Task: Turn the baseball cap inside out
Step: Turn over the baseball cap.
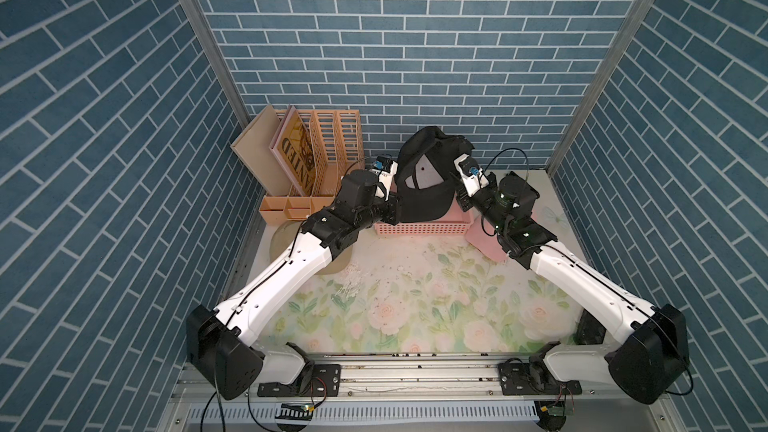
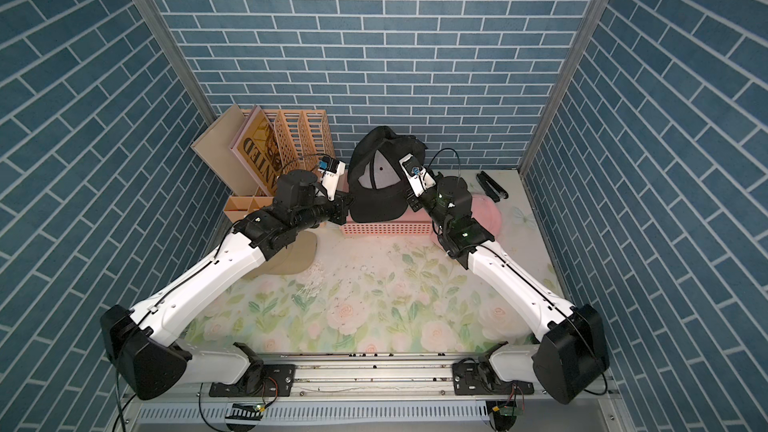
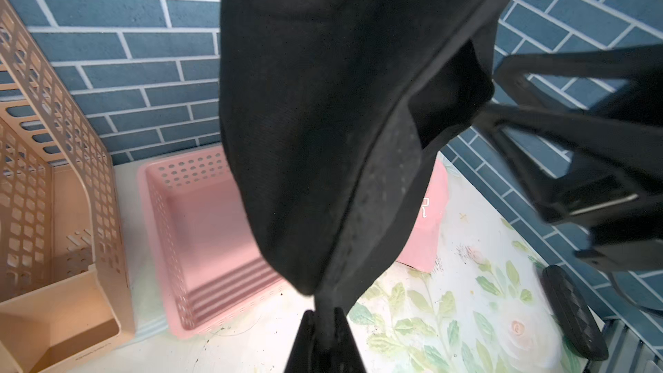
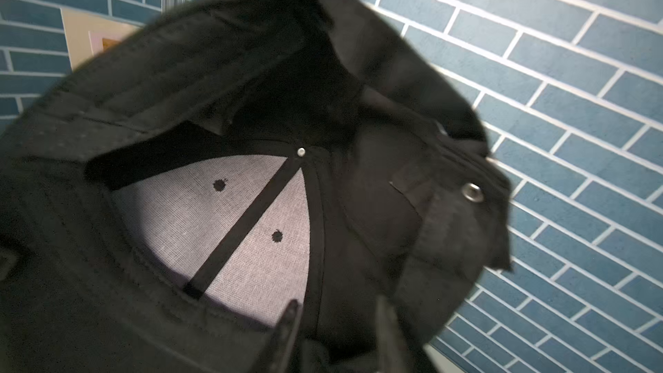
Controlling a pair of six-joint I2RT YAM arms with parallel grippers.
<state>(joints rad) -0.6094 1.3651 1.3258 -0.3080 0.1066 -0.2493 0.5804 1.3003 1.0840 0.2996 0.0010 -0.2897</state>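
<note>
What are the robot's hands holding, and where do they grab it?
The cap. The left gripper pinches its rim; the right gripper straddles the opposite rim, whether gripping cannot be told.

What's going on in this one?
A black baseball cap is held up in the air between two robot arms, above a pink basket. The left tool is shut on the cap's edge. The right tool has its jaws on either side of the rim on the far side, but whether they pinch it is unclear. The cap's hollow, with its grey lining, faces the top cameras, so the crown is not yet turned inside out.
</note>
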